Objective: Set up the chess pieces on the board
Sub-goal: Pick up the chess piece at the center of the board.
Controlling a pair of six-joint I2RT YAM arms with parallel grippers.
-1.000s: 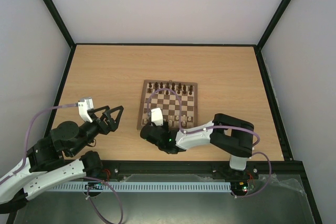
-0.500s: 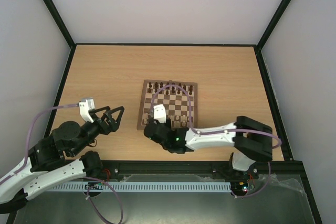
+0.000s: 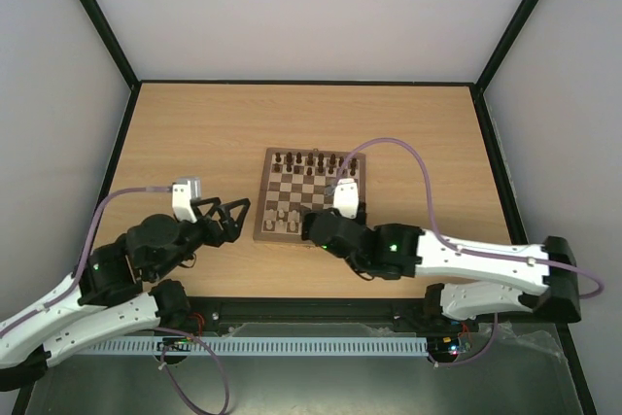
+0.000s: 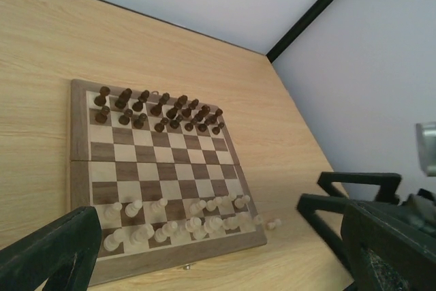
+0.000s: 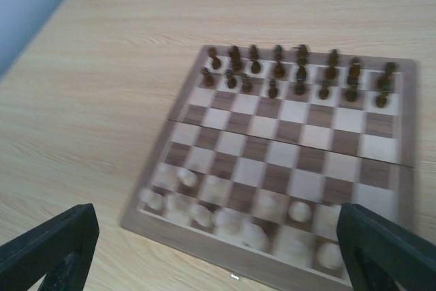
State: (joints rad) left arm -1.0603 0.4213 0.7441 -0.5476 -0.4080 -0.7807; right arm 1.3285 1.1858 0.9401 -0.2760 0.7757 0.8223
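The board (image 3: 313,185) lies mid-table. Dark chess pieces (image 3: 313,159) fill its two far rows, and pale chess pieces (image 3: 282,221) stand in the near rows. My left gripper (image 3: 236,215) hangs open just left of the board's near left corner, holding nothing. Its wrist view shows the board (image 4: 78,141), dark pieces (image 4: 157,110), pale pieces (image 4: 184,219) and one pale piece (image 4: 272,224) lying on the table beside the near corner. My right gripper (image 3: 313,226) is open over the board's near edge. Its blurred wrist view shows pale pieces (image 5: 225,216) below the empty jaws and dark pieces (image 5: 300,73) beyond.
The wooden table (image 3: 194,133) is ringed by a black frame (image 3: 117,143) and pale walls. The right arm (image 3: 466,258) stretches low along the near edge. Purple cables (image 3: 408,157) loop over the board's right side.
The right gripper has opened and moved right along the board's near edge, its arm stretching out. The left gripper has moved right, closer to the board, still open.
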